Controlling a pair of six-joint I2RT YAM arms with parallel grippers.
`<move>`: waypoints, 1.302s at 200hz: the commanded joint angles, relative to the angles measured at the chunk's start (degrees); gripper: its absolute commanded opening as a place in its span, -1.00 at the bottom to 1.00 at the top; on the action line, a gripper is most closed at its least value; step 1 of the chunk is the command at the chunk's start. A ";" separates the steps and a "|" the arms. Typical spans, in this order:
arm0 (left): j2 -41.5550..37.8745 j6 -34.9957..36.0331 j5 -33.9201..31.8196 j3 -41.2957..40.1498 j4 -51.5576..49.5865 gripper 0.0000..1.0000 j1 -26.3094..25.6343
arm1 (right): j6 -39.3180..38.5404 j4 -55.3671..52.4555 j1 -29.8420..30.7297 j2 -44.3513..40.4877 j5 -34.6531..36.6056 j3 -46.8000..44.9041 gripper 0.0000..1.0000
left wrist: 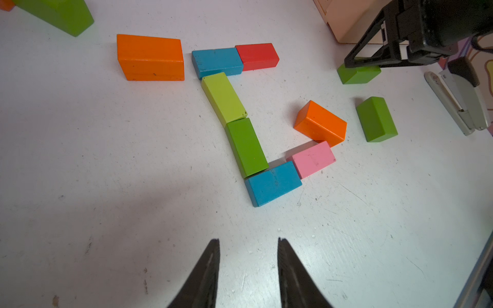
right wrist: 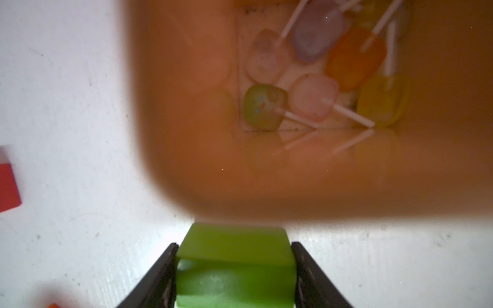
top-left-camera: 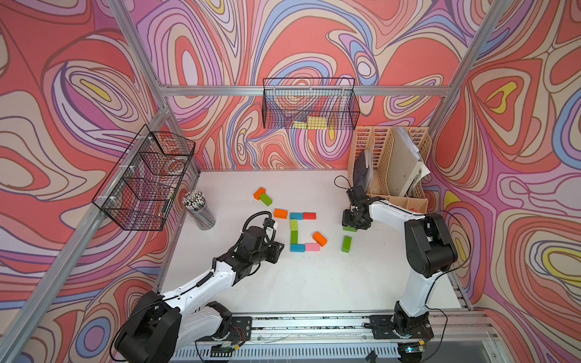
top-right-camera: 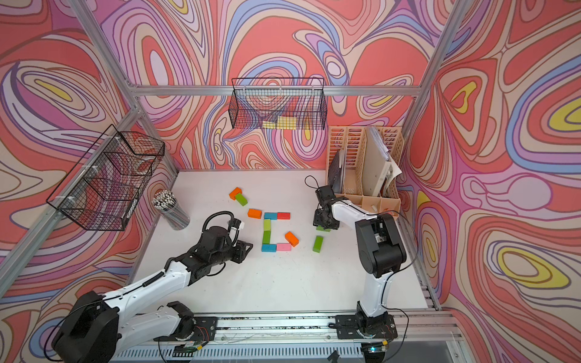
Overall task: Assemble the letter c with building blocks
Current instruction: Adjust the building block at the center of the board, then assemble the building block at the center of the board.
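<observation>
Building blocks lie in a C-like outline on the white table (top-left-camera: 308, 283): blue (top-left-camera: 296, 216) and red (top-left-camera: 309, 215) at the far side, light green (top-left-camera: 293, 224) and green (top-left-camera: 294, 237) down the left, blue (top-left-camera: 297, 247) and pink (top-left-camera: 312, 247) at the near side. A tilted orange block (top-left-camera: 320, 239) touches the pink one. Loose blocks: orange (top-left-camera: 280, 213), orange (top-left-camera: 259, 192), green (top-left-camera: 265, 199), green (top-left-camera: 346, 244). My right gripper (right wrist: 234, 244) is shut on a green block (right wrist: 234, 266), which rests on the table. My left gripper (left wrist: 248, 240) stands open and empty, left of the outline.
A beige file organiser (top-left-camera: 390, 163) stands just behind the right gripper, with lollipops (right wrist: 320, 80) in its front compartment. A stapler (left wrist: 458, 98) lies on the table beyond the green blocks. A pencil cup (top-left-camera: 201, 207) stands at the left. Wire baskets (top-left-camera: 309, 103) (top-left-camera: 147, 179) hang on the walls.
</observation>
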 commanded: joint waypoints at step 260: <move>-0.54 -0.30 0.31 -0.24 0.25 -0.22 0.40 | 17.78 -3.48 8.51 -14.45 -1.06 -12.52 0.06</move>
